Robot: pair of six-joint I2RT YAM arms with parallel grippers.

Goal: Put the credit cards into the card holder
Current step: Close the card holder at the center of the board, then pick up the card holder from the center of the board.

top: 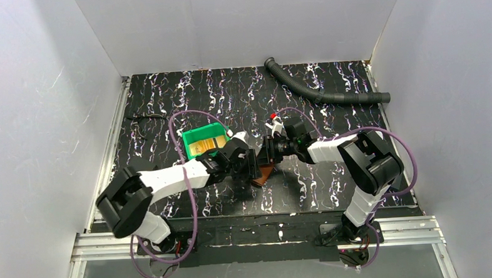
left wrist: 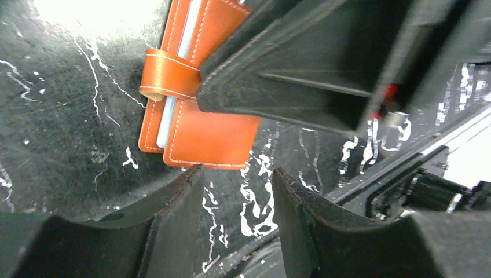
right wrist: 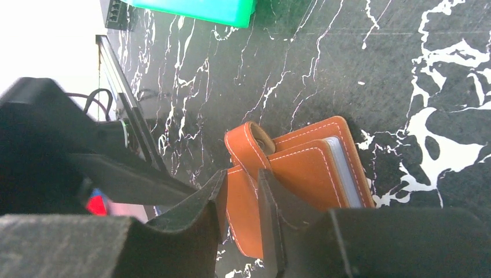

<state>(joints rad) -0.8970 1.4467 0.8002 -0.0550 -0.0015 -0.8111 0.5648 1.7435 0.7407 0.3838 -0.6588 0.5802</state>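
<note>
You're looking at smooth tan leather on the card holder (right wrist: 301, 174) — a soft sheen, with pale stitching along its edges. The table (right wrist: 347, 69) under it is a glossy black sheet veined white like marble. The green bin (right wrist: 197, 7) is shiny plastic, the hose (top: 316, 92) ribbed black plastic, and the left gripper (left wrist: 237, 176) has matt, faintly grained black fingers (left wrist: 173, 220).

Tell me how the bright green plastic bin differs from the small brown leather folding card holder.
The green plastic bin is rigid and open-topped; the brown leather card holder is stitched, with a strap loop. The bin holds yellowish cards; the holder lies folded, pale pockets showing between its covers. Both rest on the black marbled table.
</note>
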